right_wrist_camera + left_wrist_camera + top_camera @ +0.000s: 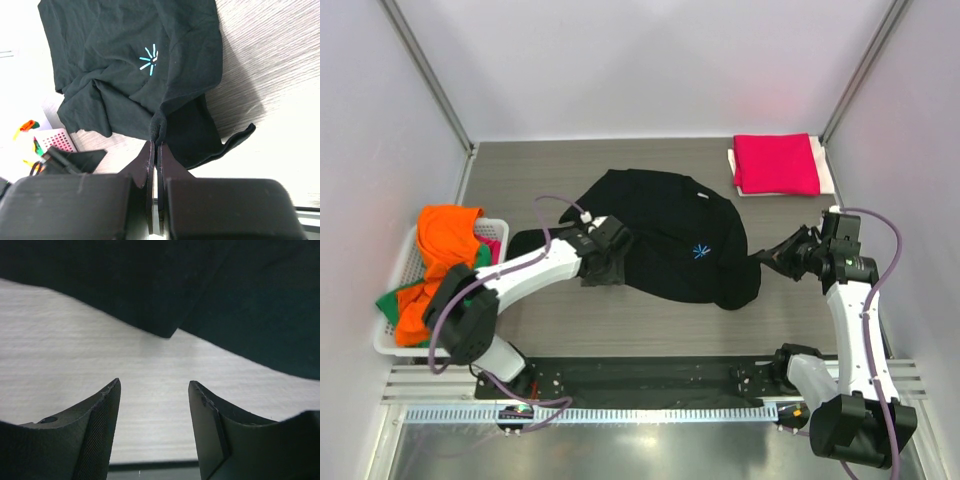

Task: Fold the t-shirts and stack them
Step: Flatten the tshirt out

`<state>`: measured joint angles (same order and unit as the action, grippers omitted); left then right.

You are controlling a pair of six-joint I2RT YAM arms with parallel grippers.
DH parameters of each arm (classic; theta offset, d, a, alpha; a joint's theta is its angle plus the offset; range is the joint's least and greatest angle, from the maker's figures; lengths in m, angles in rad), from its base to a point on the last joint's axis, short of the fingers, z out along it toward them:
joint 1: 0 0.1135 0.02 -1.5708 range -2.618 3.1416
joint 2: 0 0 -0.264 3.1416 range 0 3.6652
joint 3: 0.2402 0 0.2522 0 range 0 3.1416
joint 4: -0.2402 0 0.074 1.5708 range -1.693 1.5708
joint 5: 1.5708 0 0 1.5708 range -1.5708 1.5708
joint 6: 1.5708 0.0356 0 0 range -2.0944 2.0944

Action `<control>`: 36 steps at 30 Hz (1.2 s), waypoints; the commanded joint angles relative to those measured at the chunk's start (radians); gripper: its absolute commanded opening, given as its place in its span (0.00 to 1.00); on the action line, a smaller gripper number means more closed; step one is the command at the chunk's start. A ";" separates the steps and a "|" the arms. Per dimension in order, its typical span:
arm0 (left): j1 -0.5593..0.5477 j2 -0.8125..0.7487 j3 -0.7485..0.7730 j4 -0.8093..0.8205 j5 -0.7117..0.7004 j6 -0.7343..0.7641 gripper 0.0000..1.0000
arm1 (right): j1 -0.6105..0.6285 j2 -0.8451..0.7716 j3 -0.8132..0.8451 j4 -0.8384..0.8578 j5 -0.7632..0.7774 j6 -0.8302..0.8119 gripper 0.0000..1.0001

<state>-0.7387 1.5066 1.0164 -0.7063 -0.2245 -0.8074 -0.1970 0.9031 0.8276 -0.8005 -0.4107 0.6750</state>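
Note:
A black t-shirt (670,235) with a small blue mark lies crumpled at the table's middle. One part of it pokes out left under the left arm. My left gripper (608,268) is at the shirt's left edge. In the left wrist view it (155,385) is open and empty, with bare table between the fingers and the black cloth (150,285) just beyond the tips. My right gripper (767,255) is shut on the shirt's lower right edge; the right wrist view shows black cloth (130,60) pinched between the closed fingertips (156,143). A folded crimson-pink t-shirt (776,163) lies at the back right.
A white mesh basket (405,262) at the left edge holds orange (448,232) and green (392,300) shirts. The crimson-pink shirt rests on a pale folded layer (732,165). Walls close in both sides and the back. A metal rail (640,385) runs along the near edge.

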 commanded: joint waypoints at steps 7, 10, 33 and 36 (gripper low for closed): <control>-0.016 0.174 0.100 0.087 -0.104 0.073 0.57 | 0.005 0.017 0.001 0.040 -0.013 -0.035 0.01; -0.018 0.213 0.120 0.087 -0.131 0.096 0.54 | 0.005 0.031 0.001 0.044 -0.010 -0.041 0.01; -0.016 -0.038 0.298 -0.212 -0.231 0.085 0.00 | 0.005 0.080 0.191 0.018 -0.005 -0.011 0.01; -0.018 -0.155 0.440 -0.346 -0.272 0.100 0.00 | 0.005 0.097 0.338 -0.025 -0.002 0.011 0.01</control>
<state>-0.7525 1.5143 1.3064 -0.8909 -0.4114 -0.7204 -0.1970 1.0016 1.0019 -0.8246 -0.4034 0.6571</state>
